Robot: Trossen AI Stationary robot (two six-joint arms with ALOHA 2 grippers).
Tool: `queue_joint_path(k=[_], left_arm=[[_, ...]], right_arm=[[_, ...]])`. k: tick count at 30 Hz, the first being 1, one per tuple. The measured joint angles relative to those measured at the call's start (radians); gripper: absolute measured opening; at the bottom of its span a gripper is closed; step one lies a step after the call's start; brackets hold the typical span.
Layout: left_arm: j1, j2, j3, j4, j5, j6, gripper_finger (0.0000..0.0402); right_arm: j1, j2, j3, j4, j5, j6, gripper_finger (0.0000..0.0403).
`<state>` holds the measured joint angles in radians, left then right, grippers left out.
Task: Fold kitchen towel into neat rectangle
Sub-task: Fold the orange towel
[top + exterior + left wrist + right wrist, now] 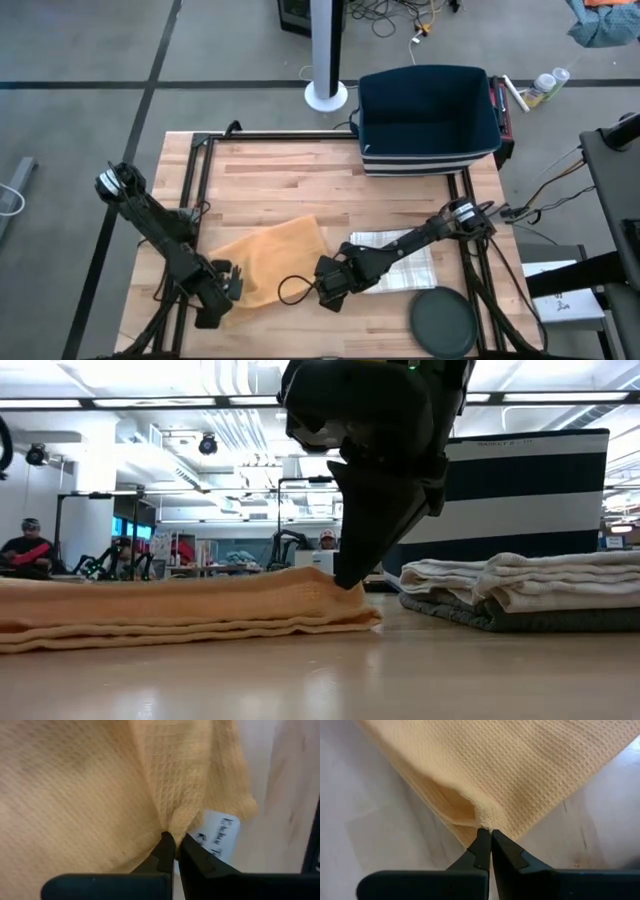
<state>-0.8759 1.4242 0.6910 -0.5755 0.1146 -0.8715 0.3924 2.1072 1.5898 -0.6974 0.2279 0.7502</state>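
While both of my arms reach low over the wooden table (290, 180), each one has a pinch of the orange kitchen towel (270, 255). My left gripper (175, 842) is clamped tight on a puckered bit of the waffle cloth, and just beside its fingertips a white label (220, 837) with printed writing pokes out from under the towel's edge. My right gripper (486, 834) is likewise squeezed closed on the towel, biting a folded edge where the layers bunch into a small ridge right at its tips; bare wood shows on either side of that corner.

From above, the towel lies flat between my two grippers, the left gripper (222, 290) at one end and the right gripper (330, 283) at the other. From table height the towel (180, 610) shows as several stacked layers, and my right gripper (350, 575) comes down onto its top edge.

Beyond my right gripper lies a stack of folded pale towels (520, 585), touching nothing I hold. Behind that stack stands a dark blue bin (430, 115) with striped sides. Near my right arm a round dark disc (443, 322) sits on the table.
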Motion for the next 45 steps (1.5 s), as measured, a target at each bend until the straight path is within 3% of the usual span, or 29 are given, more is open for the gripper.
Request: queue_joint_path(k=[9,13,17,23,32,45], left_arm=[[0.057,0.004,-0.074,0.022,-0.012,0.016,0.0002],[0.163,-0.024,-0.105,-0.025,-0.053,0.043,0.0002],[0.317,-0.074,-0.103,-0.143,-0.136,0.168,0.0002],[0.469,-0.170,0.015,-0.412,-0.177,0.331,0.0002],[0.481,-0.217,0.203,-0.705,-0.159,0.407,0.0002],[0.538,-0.217,0.437,-0.998,-0.428,0.408,0.0002]], right_arm=[[-0.005,0.000,0.000,0.008,-0.001,-0.002,0.0002],[-0.007,0.000,0.000,0.016,-0.001,-0.002,0.0002],[-0.019,0.000,0.000,0.017,0.001,-0.002,0.0002],[-0.039,-0.006,0.000,-0.059,0.004,-0.014,0.0002],[-0.071,-0.080,0.005,-0.164,0.045,-0.066,0.0002],[-0.083,-0.294,0.036,-0.166,0.175,-0.149,0.0002]])
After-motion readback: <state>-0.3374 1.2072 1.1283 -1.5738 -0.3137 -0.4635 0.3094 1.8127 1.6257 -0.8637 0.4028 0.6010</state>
